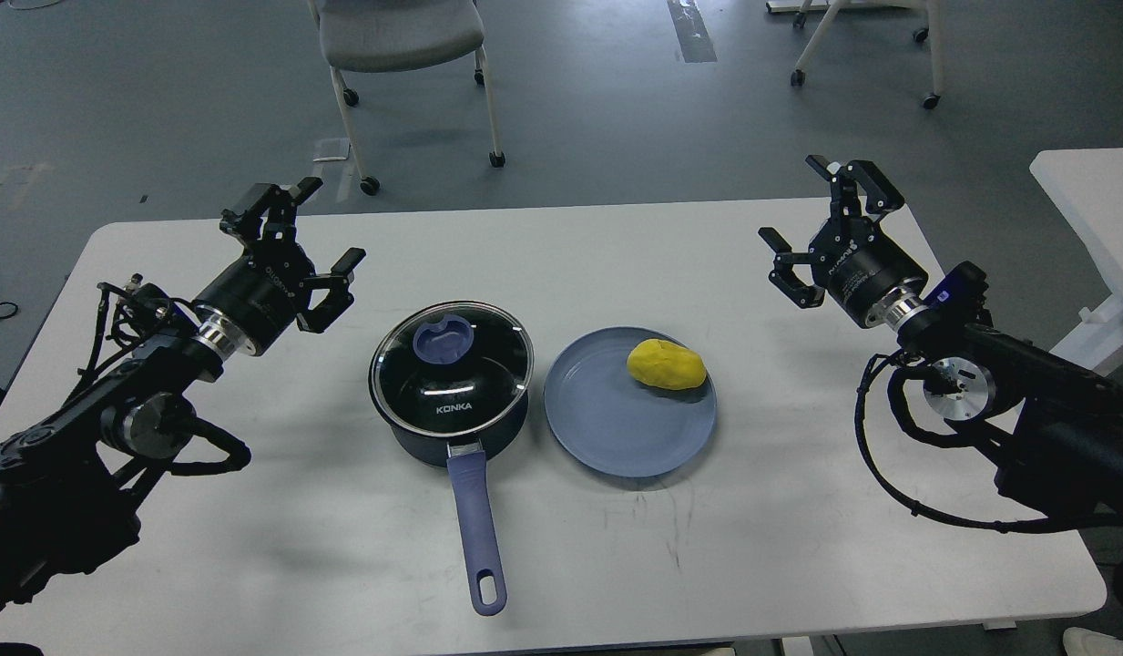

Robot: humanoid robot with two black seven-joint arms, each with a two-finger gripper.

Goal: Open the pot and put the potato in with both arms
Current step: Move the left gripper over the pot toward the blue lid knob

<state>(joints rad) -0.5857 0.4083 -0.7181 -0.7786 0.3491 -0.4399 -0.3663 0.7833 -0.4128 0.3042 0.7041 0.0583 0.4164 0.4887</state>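
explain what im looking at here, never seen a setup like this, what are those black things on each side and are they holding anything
This single picture comes from the robot's own head, looking down at a white table. The black things are its two arms. Each ends in a two-fingered tool: the left tool and the right tool are both open and hold nothing. Between them sits a dark pot with a long blue handle, its glass lid on. Beside it, a yellow potato lies on a blue plate.
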